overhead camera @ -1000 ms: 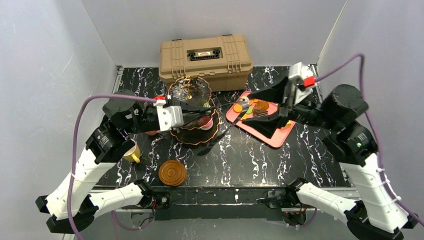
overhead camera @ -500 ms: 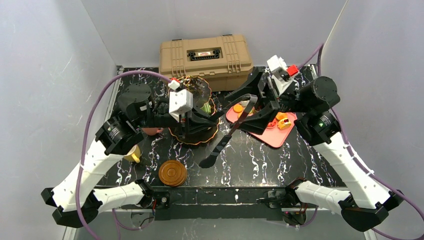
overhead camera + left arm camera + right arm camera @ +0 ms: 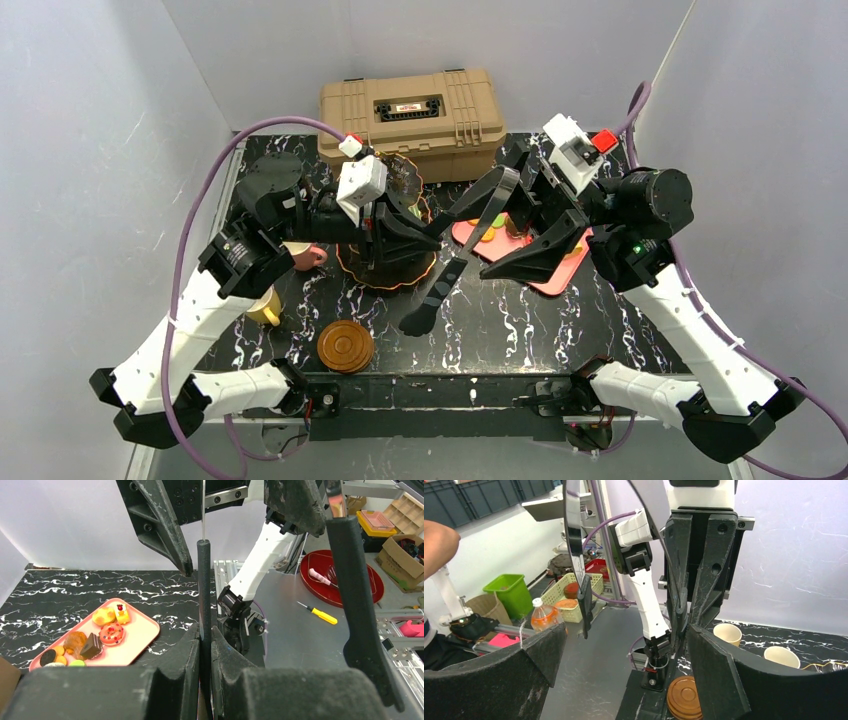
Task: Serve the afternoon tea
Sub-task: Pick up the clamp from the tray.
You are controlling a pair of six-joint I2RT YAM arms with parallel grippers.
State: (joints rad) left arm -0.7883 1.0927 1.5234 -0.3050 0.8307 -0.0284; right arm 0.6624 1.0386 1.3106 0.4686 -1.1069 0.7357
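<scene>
Top external view: the right arm has stayed high over the pink tray (image 3: 140, 635) and shifted slightly toward the middle. The long black tongs (image 3: 440, 285) now reach further toward the near edge. One leg is clamped in the left end effector (image 3: 202, 645), while the right end effector (image 3: 626, 630) is spread wide. It seems some treats have been served already. Pastries (image 3: 95, 640) lie on the tray. The stand (image 3: 395, 275) sits mid-bench, mostly hidden. The cups (image 3: 730, 632) look empty.
</scene>
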